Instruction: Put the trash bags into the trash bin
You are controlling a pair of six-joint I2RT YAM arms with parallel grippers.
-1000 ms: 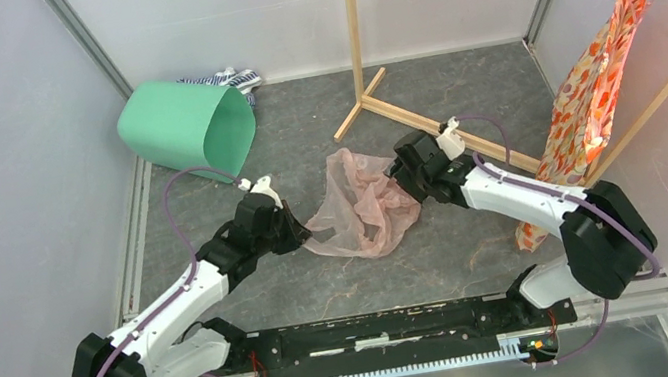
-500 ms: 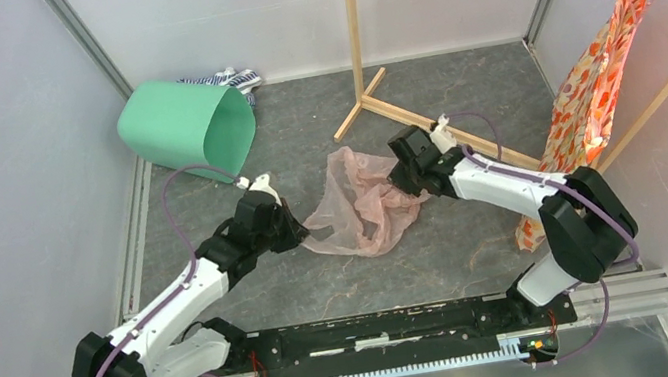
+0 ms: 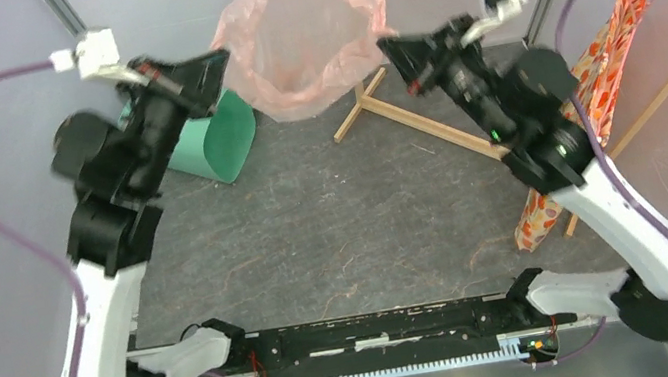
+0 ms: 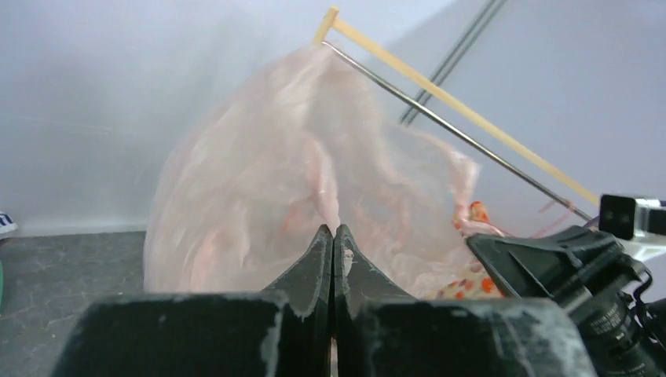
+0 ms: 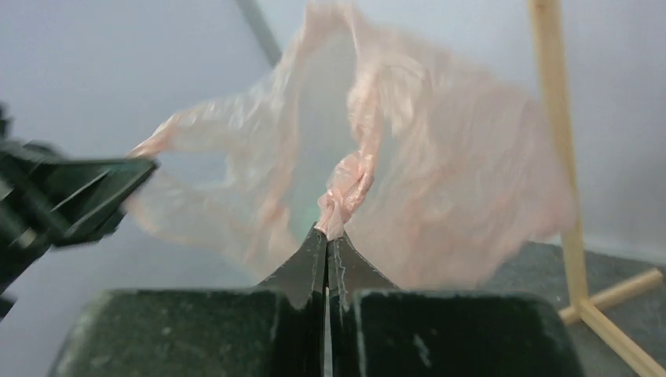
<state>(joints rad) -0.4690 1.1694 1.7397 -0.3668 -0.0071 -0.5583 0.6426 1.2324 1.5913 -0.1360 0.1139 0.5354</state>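
Grey floor (image 3: 343, 207) lies well below the trash bag (image 3: 300, 32), opposite edges pinched in left and right jaws.

Top overhead; wrists close; all share bag (image 3: 300, 32).

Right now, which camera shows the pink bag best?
The top view: most of the trash bag hangs spread between the left gripper and right gripper. Each wrist view shows a close-up of the pinched part with most of the bag blurred behind it.

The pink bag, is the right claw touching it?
Touching. The right wrist view shows the right gripper pinching a twisted bit of the pink bag.
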